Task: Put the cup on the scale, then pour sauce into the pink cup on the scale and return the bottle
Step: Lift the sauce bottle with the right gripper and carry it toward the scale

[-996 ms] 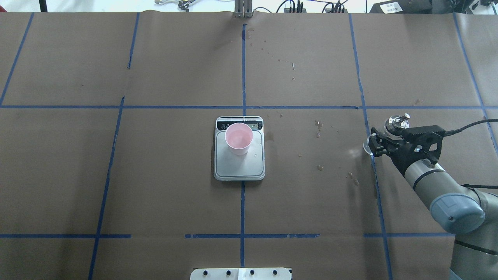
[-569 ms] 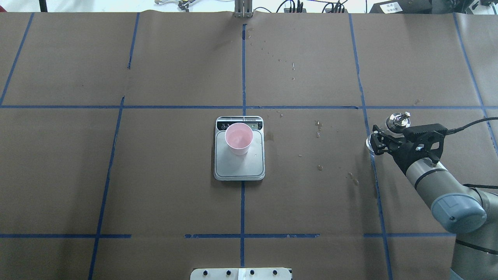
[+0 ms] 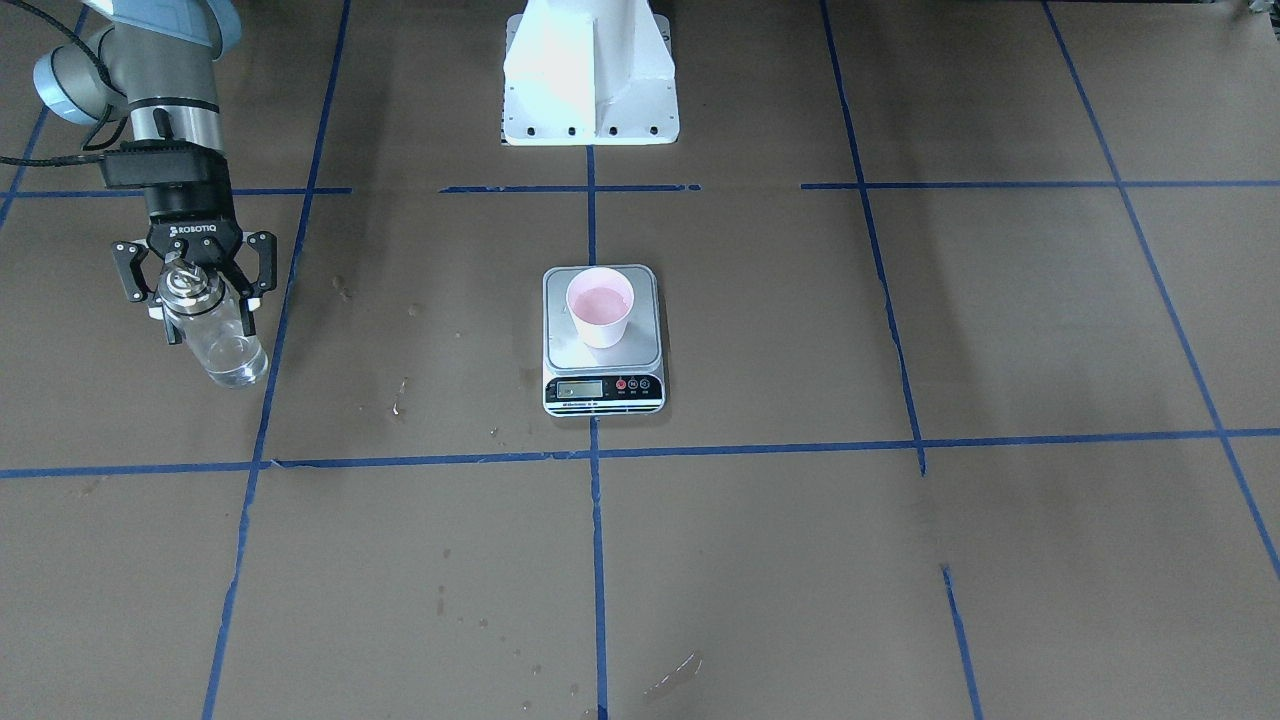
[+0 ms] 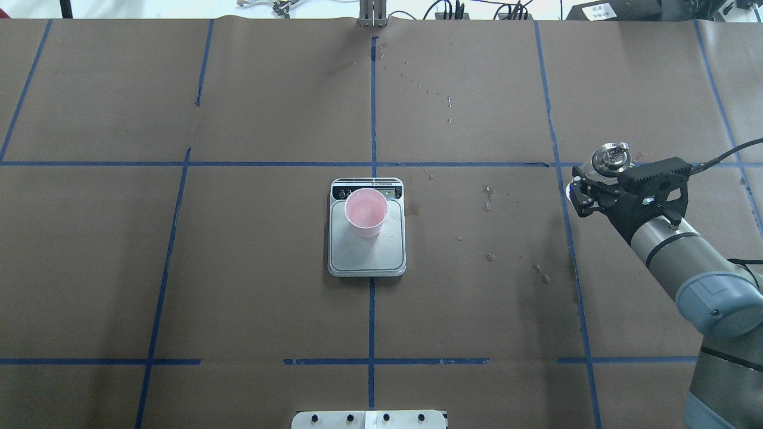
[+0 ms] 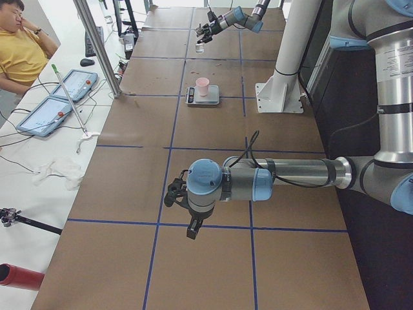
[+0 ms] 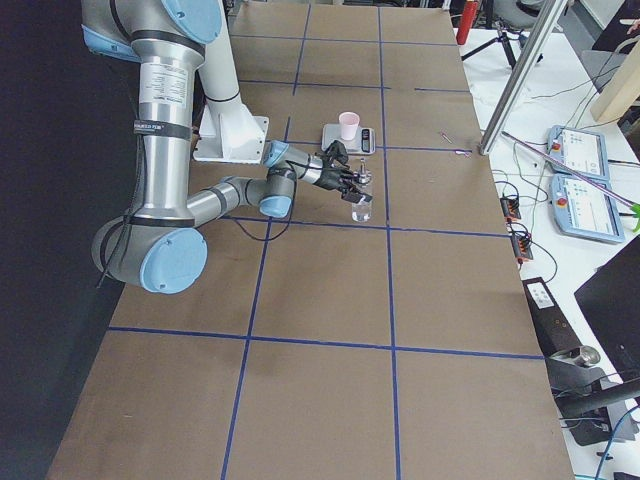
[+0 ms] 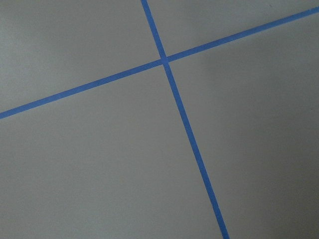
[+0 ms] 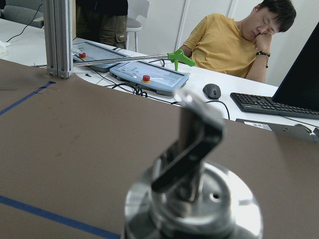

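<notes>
Brown-papered desk (image 4: 238, 298), gridded in blue tape (image 4: 371, 310), carries a steel kitchen scale (image 4: 366, 256) at its middle. Well apart, near the desk's right edge, the right tool (image 3: 212, 322) clamps the glass bottle (image 3: 228, 362), which has its long axis upright and its cap (image 4: 609, 156) on top. Carrying it toward the scale looks next. The pink paper cup (image 4: 366, 213) stands on the scale's plate. The left tool grips nothing.
</notes>
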You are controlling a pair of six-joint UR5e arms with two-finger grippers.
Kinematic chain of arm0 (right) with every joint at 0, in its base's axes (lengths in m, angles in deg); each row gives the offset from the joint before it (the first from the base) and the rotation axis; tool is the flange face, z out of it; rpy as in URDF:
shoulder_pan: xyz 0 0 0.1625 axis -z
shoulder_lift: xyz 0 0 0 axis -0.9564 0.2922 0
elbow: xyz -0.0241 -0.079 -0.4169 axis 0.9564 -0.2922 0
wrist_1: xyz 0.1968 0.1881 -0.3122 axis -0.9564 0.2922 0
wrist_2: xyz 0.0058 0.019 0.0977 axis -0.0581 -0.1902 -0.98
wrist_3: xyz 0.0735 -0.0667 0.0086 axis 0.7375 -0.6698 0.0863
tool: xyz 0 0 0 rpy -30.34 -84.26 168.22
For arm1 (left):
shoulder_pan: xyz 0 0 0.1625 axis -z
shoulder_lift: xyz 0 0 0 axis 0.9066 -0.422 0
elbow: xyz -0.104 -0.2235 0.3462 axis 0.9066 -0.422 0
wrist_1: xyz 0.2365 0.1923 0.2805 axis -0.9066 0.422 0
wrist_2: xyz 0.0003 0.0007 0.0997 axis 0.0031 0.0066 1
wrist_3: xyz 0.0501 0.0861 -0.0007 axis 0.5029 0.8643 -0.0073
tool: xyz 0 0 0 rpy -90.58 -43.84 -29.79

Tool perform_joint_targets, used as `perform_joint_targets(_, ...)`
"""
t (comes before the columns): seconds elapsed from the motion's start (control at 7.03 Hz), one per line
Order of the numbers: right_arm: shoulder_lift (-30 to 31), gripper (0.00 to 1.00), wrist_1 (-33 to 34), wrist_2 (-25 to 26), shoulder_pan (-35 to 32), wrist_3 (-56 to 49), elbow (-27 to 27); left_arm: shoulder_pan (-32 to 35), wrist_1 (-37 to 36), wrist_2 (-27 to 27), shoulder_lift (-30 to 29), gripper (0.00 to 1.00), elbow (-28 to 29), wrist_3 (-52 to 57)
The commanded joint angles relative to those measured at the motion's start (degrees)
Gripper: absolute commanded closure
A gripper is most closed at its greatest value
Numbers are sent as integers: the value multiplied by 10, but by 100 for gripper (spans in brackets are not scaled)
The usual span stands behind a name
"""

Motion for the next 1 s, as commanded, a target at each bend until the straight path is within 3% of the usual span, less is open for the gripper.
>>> perform_joint_targets(0.0, -25, 100, 24, -38, -21, -39, -2, -3, -5, 2, 2, 0, 0, -27)
perform_joint_targets(0.14, -58, 100, 80, -43, -25, -41, 0, -4, -2, 2, 0, 0, -1, -89)
perform_joint_targets(0.57, -130, 100, 277, -23, -20, -95, 36, -4, 17, 3, 2, 0, -1, -88)
perform_joint_targets(0.85, -247, 100, 482, 30, 18, -95, 35, -4, 18, 1, 1, 0, -1, -88)
